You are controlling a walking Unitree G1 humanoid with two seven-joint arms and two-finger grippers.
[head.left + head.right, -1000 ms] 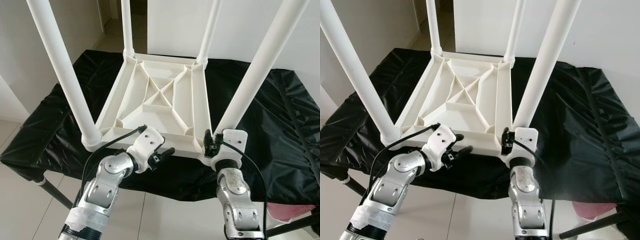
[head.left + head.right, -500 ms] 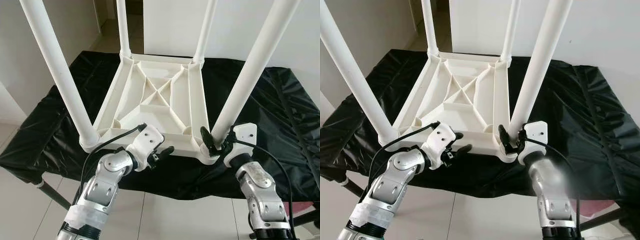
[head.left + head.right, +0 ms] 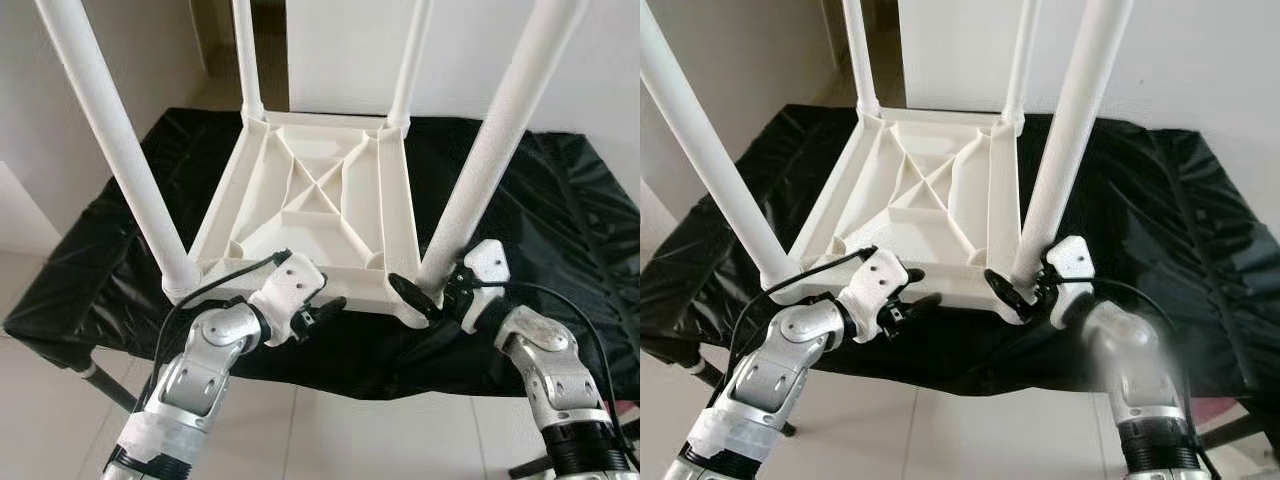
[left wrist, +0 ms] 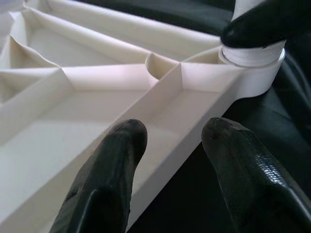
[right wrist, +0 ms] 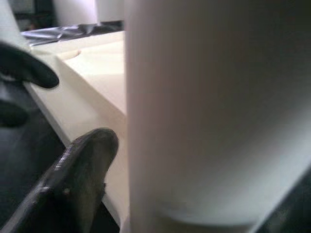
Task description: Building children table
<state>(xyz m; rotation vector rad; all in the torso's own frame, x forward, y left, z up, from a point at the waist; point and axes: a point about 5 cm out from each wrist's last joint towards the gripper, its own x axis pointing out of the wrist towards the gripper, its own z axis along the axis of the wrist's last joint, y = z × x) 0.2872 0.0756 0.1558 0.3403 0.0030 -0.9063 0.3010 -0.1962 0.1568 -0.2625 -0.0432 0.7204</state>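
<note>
Now, table: the white children's table [image 3: 320,205] lies upside down on the black-covered surface [image 3: 560,230], its ribbed underside facing up.
Legs: four white legs stand in the corner sockets; the near right leg [image 3: 485,150] and near left leg [image 3: 115,150] rise closest to the robot, the other two at the far corners.
Left tool [image 3: 322,306]: at the table's near edge, between the two near legs, fingers apart and straddling the rim; it clamps nothing.
Right tool [image 3: 425,293]: at the foot of the near right leg, one black finger [image 5: 73,184] lying beside the leg's base; I cannot tell whether it grips or merely rests there.
Progress: as far as I can judge, all legs are fitted. What seems left is seating that near right leg firmly, then turning the table onto its feet.
</note>
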